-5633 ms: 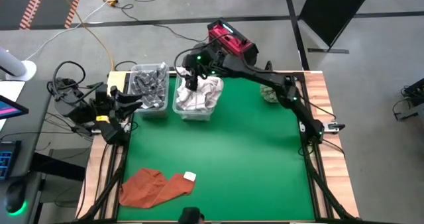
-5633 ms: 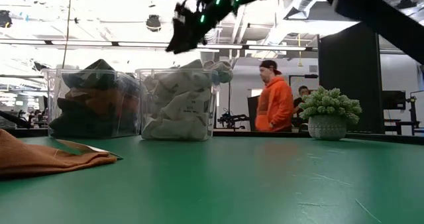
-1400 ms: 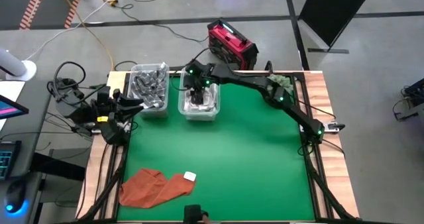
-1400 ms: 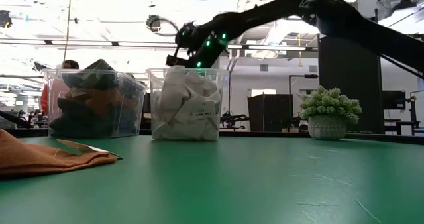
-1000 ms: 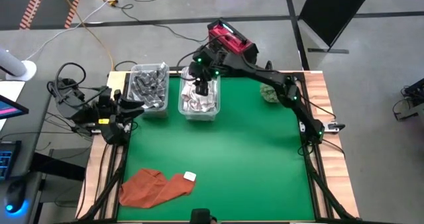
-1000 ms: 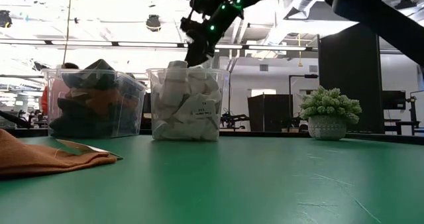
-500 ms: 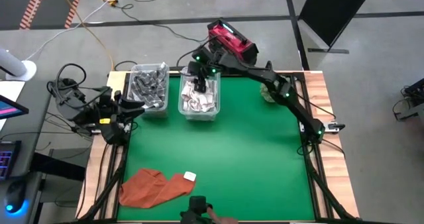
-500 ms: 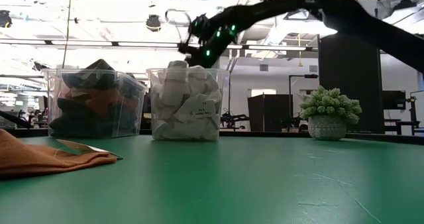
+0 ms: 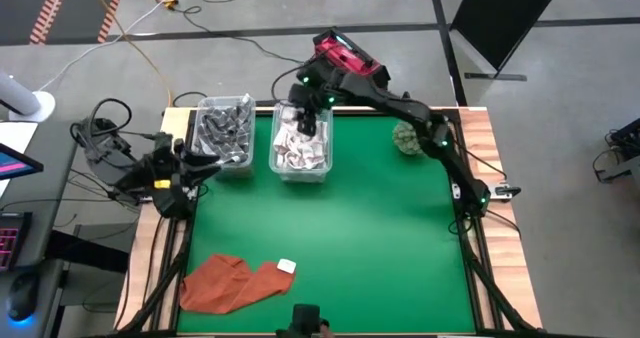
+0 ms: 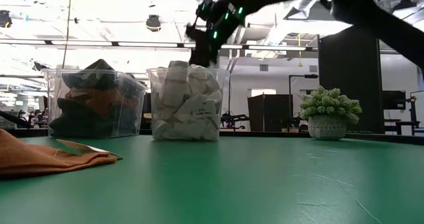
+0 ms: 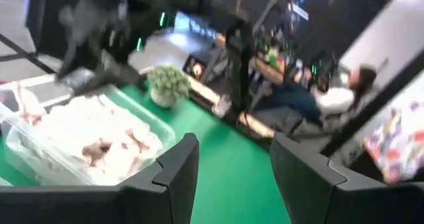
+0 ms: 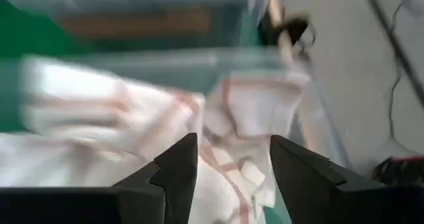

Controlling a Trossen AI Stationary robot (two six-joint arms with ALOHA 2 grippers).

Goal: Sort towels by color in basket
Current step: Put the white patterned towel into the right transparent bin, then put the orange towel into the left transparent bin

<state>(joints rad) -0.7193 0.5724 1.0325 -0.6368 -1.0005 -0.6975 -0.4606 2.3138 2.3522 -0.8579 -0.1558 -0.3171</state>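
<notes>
distance is the thing to weigh in the high view: the rust-orange towel (image 9: 236, 281) lies crumpled at the near edge of the green table (image 9: 370, 238), its long axis running side to side, well apart from both arms. your right gripper (image 9: 309, 121) hangs over the clear bin of white towels (image 9: 300, 146) at the far edge; the left gripper (image 9: 203, 164) waits at the left border beside the bin of dark towels (image 9: 225, 130), and i judge it the nearer arm to the orange cloth.

low view: the orange towel (image 10: 46, 156) is soft, folded and flat on the felt; the white bin (image 10: 186, 105) is heaped to its rim with limp cloth, and your right gripper (image 10: 202, 48) sits just above that heap.

left wrist view: the left fingers (image 11: 173, 168) stand spread with nothing between them.

right wrist view: the right fingers (image 12: 179, 161) are spread too, empty, over white cloth with reddish stripes (image 12: 165, 118).
</notes>
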